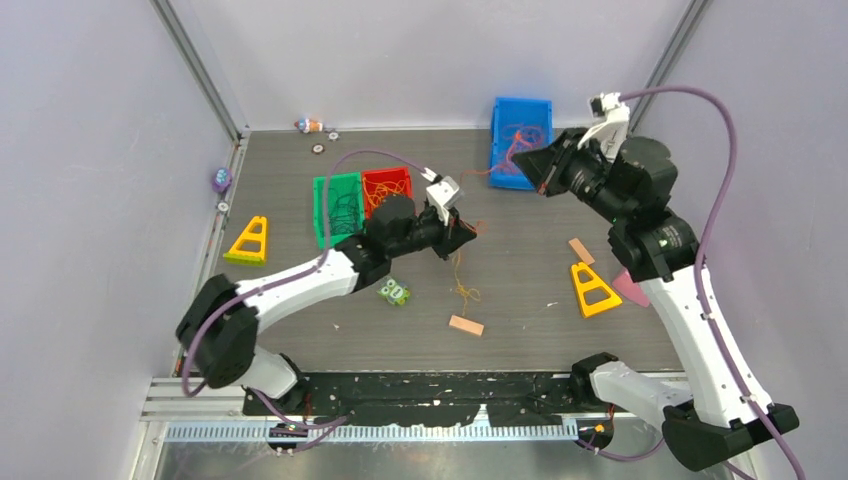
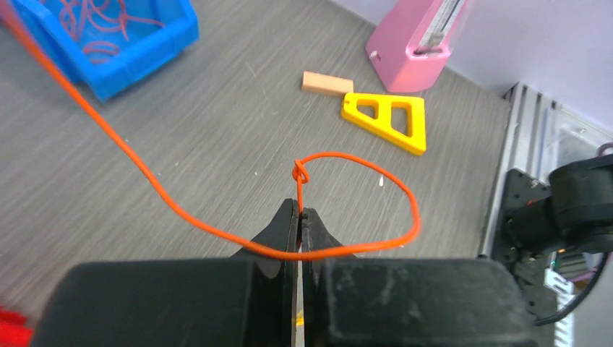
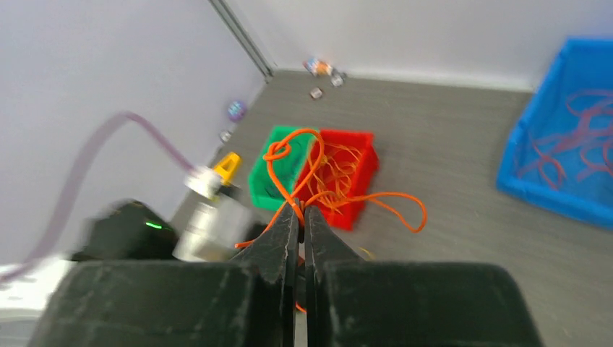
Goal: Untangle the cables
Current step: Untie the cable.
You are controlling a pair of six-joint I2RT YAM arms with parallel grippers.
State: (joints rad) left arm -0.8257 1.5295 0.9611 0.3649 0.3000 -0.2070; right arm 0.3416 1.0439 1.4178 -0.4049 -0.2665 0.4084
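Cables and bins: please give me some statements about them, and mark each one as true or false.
1. The left gripper is shut on an orange cable. True.
2. The right gripper is open and empty. False: it is shut on an orange cable too.
3. In the left wrist view, the knot lies inside the blue bin. False: it sits just beyond the left fingertips, away from that bin.
4. The green bin and the red bin stand side by side. True.
5. The blue bin is empty. False: thin reddish cables lie in it.
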